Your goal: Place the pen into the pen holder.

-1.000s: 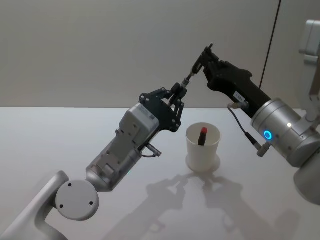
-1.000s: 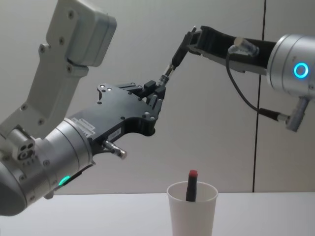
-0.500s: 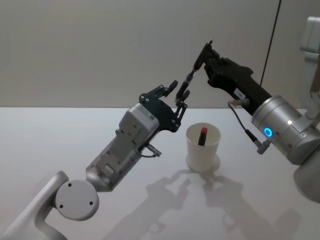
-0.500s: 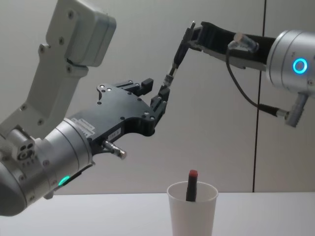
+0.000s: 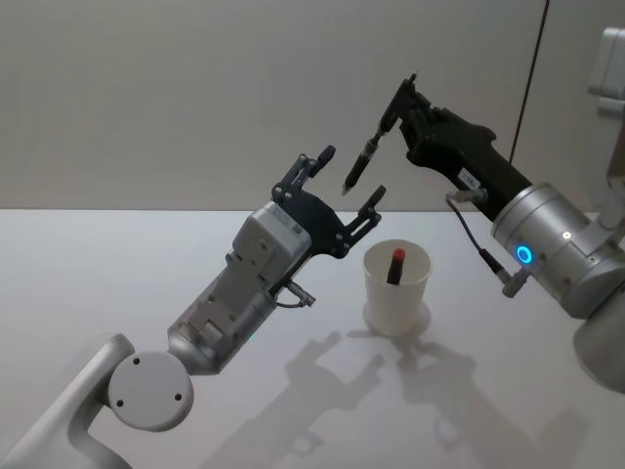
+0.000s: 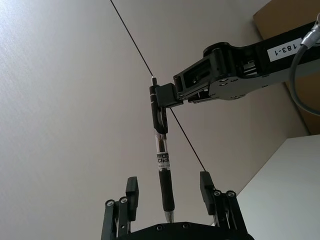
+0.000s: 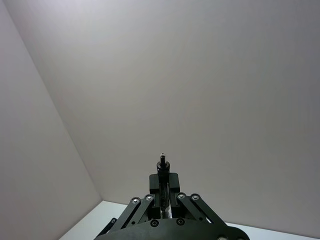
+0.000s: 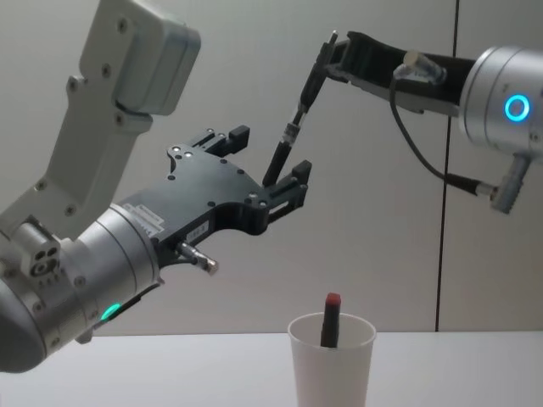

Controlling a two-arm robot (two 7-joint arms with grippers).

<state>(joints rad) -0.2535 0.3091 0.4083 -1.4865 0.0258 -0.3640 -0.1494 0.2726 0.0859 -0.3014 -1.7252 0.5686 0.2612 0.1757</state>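
A black pen (image 5: 362, 156) (image 8: 291, 131) hangs slanted in the air, above and left of the pen holder. My right gripper (image 5: 395, 106) (image 8: 325, 58) (image 7: 162, 181) is shut on the pen's upper end. My left gripper (image 5: 344, 183) (image 8: 270, 153) (image 6: 168, 186) is open, with the pen's (image 6: 162, 167) lower tip between its spread fingers and touching neither. The pen holder (image 5: 395, 291) (image 8: 332, 366), a white paper cup, stands upright on the table. A red-capped pen (image 5: 395, 264) (image 8: 330, 320) leans inside it.
The white table (image 5: 78, 274) stretches around the cup. A grey wall (image 5: 195, 88) with a dark vertical seam (image 5: 532, 68) stands behind. The left arm's silver forearm (image 5: 234, 293) reaches over the table left of the cup.
My left gripper has opened and let go of the pen's lower end. The right gripper keeps the pen, lifted slightly and drawn a little to the right.
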